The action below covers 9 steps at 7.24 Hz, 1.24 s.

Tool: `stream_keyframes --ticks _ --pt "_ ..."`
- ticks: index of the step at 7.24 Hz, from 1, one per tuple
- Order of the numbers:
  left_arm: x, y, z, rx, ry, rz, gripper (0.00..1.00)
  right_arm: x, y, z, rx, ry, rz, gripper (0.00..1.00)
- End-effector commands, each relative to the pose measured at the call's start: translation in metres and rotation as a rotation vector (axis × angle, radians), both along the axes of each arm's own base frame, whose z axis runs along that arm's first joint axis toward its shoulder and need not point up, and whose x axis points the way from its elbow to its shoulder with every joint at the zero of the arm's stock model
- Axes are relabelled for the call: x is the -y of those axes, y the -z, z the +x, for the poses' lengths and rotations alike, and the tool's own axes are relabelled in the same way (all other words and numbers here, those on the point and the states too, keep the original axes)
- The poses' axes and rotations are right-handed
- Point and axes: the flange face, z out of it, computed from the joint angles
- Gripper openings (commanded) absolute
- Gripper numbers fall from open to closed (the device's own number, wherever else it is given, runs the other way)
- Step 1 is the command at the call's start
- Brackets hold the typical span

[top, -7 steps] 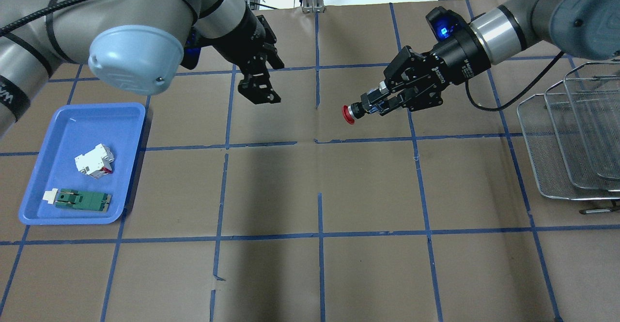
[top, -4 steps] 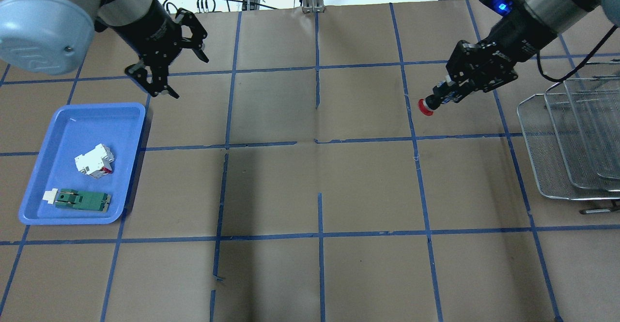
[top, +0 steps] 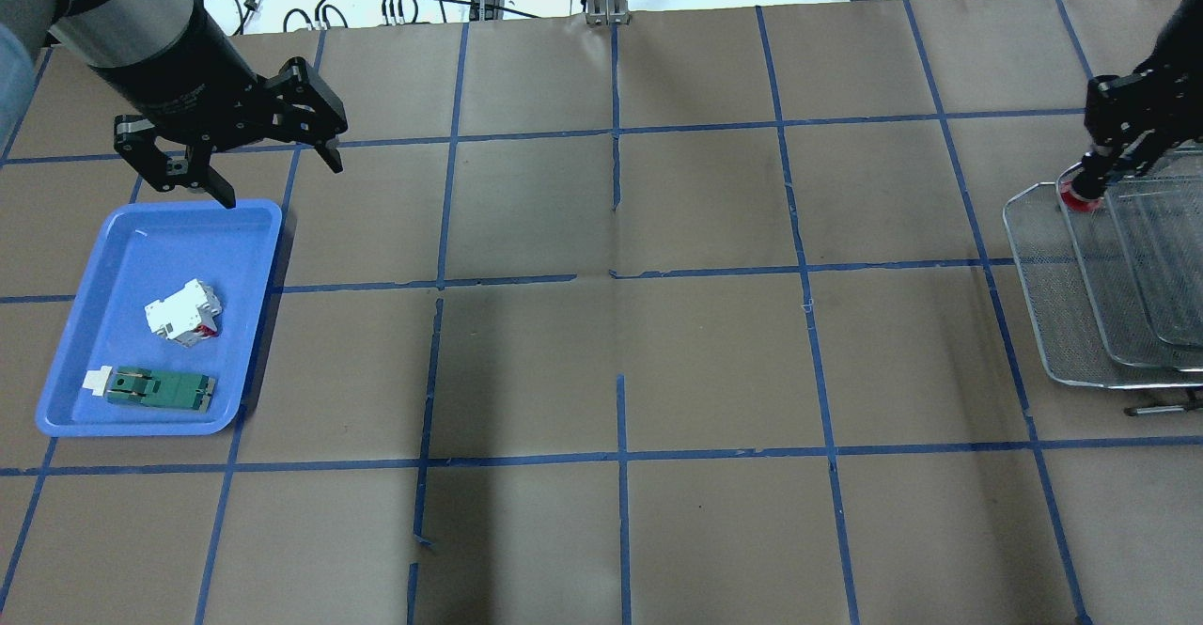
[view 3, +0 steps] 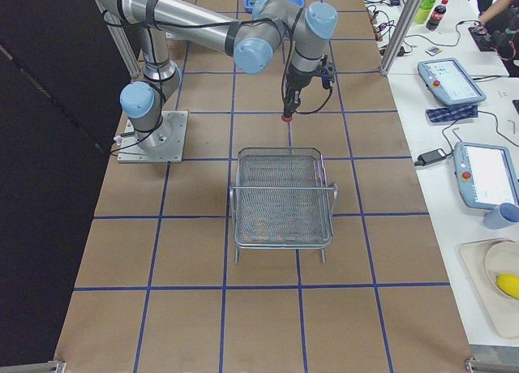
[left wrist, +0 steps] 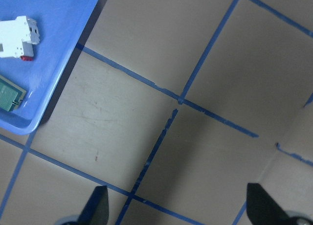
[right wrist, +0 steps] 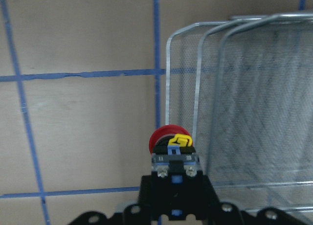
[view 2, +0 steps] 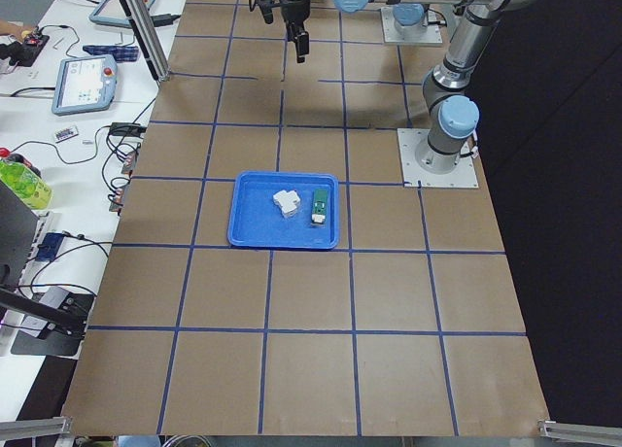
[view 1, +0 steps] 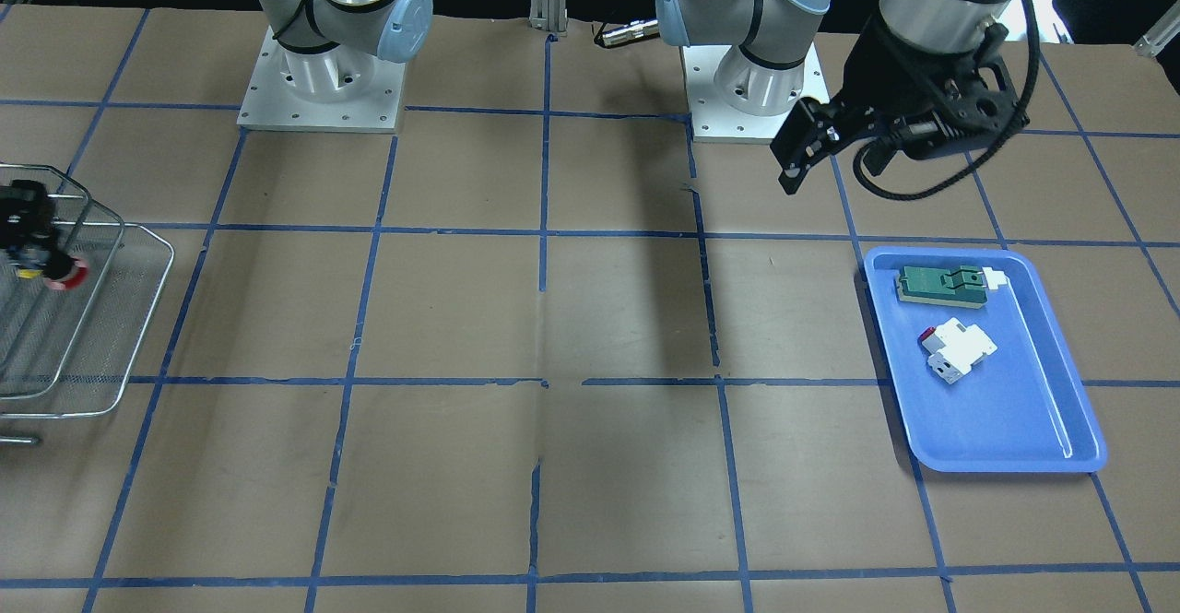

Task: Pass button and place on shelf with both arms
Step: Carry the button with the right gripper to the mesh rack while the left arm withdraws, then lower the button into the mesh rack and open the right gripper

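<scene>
Quick count for you: one button, one wire-mesh shelf showing three stepped tiers, and one blue tray with two parts in it, a white block with a red tip and a green flat part.

The right gripper has its jaws clenched on the button's black body, red cap pointing down. The button is up in the air at the shelf end that faces the middle of the counter. In the wrist view the cap sits right at the outermost rod frame. It's not touching the wire.

The left gripper has nothing in it. Its jaws are spread wide, just past the tray's far edge.

Compared with a bit over half a second ago, the right gripper has carried the button from over bare counter across to the shelf. The left one has swung outward and now sits closer to the tray. The tray parts haven't budged.
</scene>
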Motion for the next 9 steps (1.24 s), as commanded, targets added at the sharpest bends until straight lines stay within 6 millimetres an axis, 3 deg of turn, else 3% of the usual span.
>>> stream_keyframes --ticks 1,2,3,4,6,9 --pt "-0.019 0.0 0.002 0.002 0.099 0.034 1.0 -0.027 0.012 -0.097 -0.069 0.046 0.032 0.0" --pt "-0.024 0.007 0.012 0.134 0.112 0.067 1.0 -0.035 0.02 -0.12 -0.065 0.058 0.014 0.01" --pt "-0.03 0.024 0.015 0.171 0.116 0.1 1.0 -0.034 0.028 -0.12 -0.054 0.061 0.004 0.86" --pt "-0.037 0.025 0.013 0.153 0.118 0.097 1.0 -0.028 0.037 -0.117 0.029 0.037 -0.028 1.0" --pt "-0.037 0.032 0.007 0.102 0.114 0.106 1.0 -0.028 0.037 -0.117 0.036 0.016 -0.026 1.0" --pt "-0.043 0.026 0.006 0.091 0.119 0.089 1.0 -0.03 0.031 -0.114 0.037 0.018 -0.037 1.0"
